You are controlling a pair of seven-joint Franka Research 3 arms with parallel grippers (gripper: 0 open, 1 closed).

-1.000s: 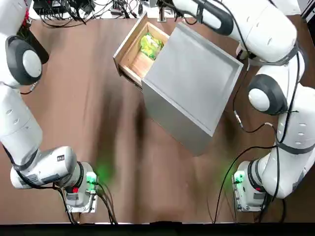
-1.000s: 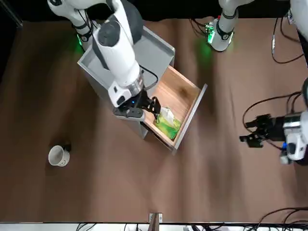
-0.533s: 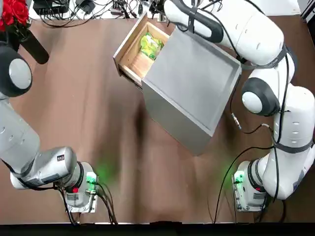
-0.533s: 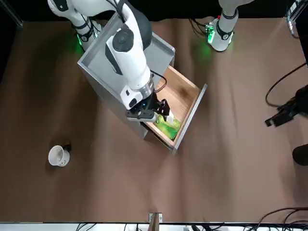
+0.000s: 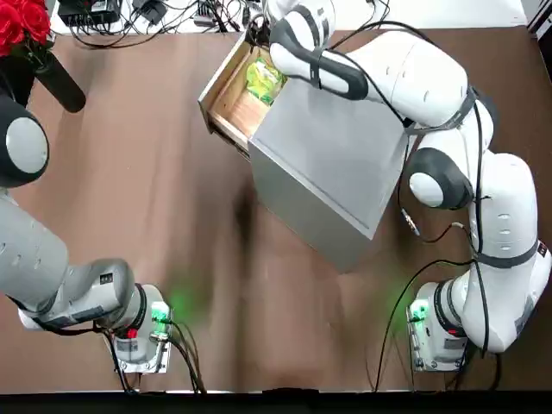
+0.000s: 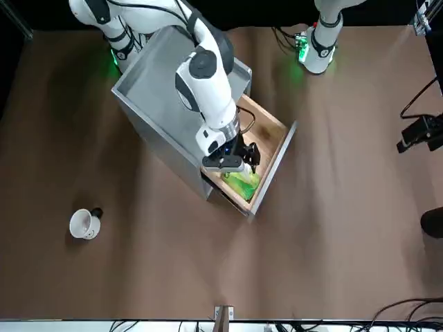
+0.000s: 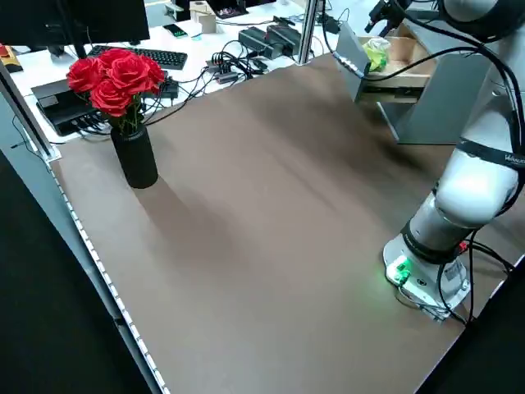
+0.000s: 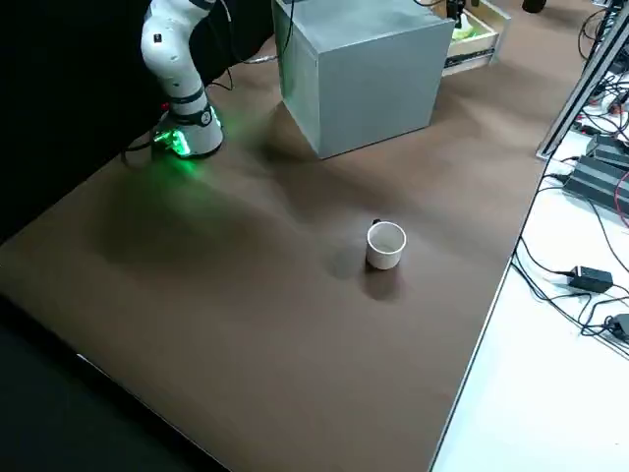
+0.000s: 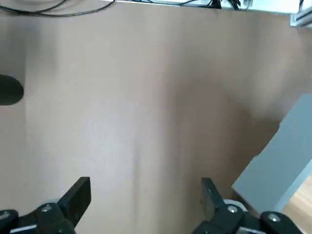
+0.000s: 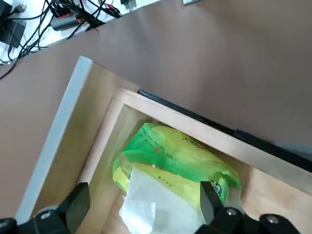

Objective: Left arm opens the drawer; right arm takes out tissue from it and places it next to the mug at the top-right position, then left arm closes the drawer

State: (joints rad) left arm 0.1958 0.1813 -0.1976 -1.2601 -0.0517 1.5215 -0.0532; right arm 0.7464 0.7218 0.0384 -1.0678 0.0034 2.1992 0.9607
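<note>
The drawer of the grey cabinet stands pulled out, and the green and yellow tissue lies in its tan wood tray. My right gripper hangs open just above the tissue; in the right wrist view the open right gripper straddles the tissue without touching it. The mug stands alone on the brown table, far from the cabinet. My left gripper is open and holds nothing, raised above bare table off to the side, and shows as a dark shape.
A black vase of red roses stands at the table's far left corner. Cables and electronics lie beyond the far edge. The mug has bare table all around it.
My right arm has swung over the cabinet and brought its gripper down above the tissue in the drawer. My left arm has drawn back and away from the drawer.
</note>
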